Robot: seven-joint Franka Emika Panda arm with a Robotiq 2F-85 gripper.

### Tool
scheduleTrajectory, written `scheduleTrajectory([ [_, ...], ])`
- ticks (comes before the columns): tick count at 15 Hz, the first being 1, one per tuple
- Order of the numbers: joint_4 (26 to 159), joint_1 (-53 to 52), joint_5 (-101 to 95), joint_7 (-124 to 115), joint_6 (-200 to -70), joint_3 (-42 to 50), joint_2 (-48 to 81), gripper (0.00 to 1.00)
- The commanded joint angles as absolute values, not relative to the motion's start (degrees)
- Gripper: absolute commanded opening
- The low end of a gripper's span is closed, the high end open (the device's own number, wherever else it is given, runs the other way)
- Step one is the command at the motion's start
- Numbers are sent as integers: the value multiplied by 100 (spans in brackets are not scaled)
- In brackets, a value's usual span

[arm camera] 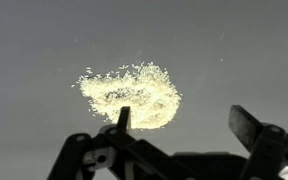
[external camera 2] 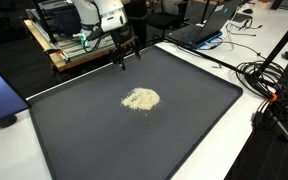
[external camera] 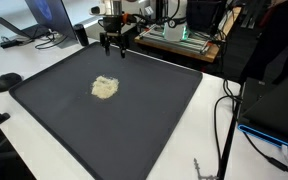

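White tabletop carries a big dark mat. Pale crumbly pile, grain maybe, sits mid-mat in one heap and looks untouched, so nothing's started, I'd guess. Gripper hangs above the mat's far edge, jaws wide, holding nothing.

Pretty simple setup here: a white flat tabletop with a big dark grey rectangular mat spread over most of it. Both exterior views show the mat's slightly raised edge. Roughly mid-mat, a bit toward the far side, sits a small pale yellow crumbly pile of grainy stuff, with a few loose bits scattered just around it in the wrist view. Off the mat, a small black round object sits right at one corner, and a tangle of black cables lies on the bare white part beside the mat.
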State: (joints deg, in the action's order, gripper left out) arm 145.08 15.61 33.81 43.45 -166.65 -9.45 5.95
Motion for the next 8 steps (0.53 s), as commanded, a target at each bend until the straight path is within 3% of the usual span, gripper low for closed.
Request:
scheduleTrajectory([
  [1,14778,1033,1932,2856,-17222,-698,644,100],
  [8,14503,-689,-1476,-128,-16866,1108,610,100],
])
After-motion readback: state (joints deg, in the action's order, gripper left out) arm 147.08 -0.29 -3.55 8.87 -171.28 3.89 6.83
